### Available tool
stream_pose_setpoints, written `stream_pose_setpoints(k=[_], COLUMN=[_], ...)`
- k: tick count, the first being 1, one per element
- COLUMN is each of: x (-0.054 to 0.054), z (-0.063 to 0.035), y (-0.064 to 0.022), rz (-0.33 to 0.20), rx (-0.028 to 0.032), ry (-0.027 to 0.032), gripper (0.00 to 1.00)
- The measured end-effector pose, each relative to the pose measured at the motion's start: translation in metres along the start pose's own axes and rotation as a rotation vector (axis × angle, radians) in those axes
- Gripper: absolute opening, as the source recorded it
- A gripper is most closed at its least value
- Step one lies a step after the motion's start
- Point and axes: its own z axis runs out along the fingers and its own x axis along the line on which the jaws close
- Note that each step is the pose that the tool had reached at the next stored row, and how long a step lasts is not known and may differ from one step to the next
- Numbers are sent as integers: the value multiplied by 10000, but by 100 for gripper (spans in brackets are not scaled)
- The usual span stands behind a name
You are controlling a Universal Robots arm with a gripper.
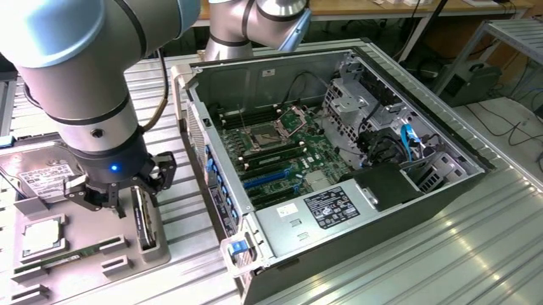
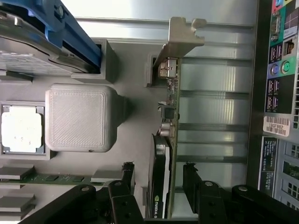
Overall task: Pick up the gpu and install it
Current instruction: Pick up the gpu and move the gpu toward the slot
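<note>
The pincer [image 1: 126, 198] hangs low over a grey holder tray [image 1: 81, 236] at the exterior view's left, with its 2 fingers [image 2: 189, 175] spread apart. In the wrist view they stand on either side of the gpu [image 2: 169, 112] with a visible gap on each side, so nothing is gripped. The gpu [image 1: 144, 222] stands on edge in a slot of the tray, its black cooler facing 1 finger, its green board facing the other, and its silver bracket [image 2: 180, 39] at the far end from the pincer. Also on the tray are a silver hard drive [image 1: 42, 178], a square processor chip [image 1: 41, 236] and a narrow memory stick [image 1: 63, 259]. Just beside the tray, on the ribbed metal worktop [image 1: 441, 254], an open computer case [image 1: 373, 241] lies on its side, exposing its motherboard [image 1: 280, 159].
</note>
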Motion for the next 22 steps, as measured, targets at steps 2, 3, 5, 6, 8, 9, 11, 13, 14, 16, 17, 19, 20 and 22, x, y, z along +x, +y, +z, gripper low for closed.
stream_pose_setpoints(k=[2, 3, 5, 6, 8, 9, 11, 13, 14, 16, 17, 19, 20, 22], x=[1, 2, 3, 3, 4, 4, 4, 4, 4, 4, 4, 3, 3, 3], z=[31, 68, 109, 134, 155, 155, 155, 155, 155, 156, 157, 156, 157, 155], y=[1, 1, 2, 2, 2, 2, 2, 2, 2, 4, 11, 22, 23, 31], rz=[1, 1, 0, 1, 1, 0, 0, 1, 1, 2, 3, 0, -1, 0], rx=[0, 1, 1, -1, 0, 1, 1, 1, 1, 2, 12, 33, 35, 52], ry=[-1, 1, 0, -1, 0, 1, 1, 1, 0, -1, -1, 1, 0, 3], gripper=[54, 54, 54, 54, 54, 54, 54, 54, 54, 54, 54, 54, 54, 54])
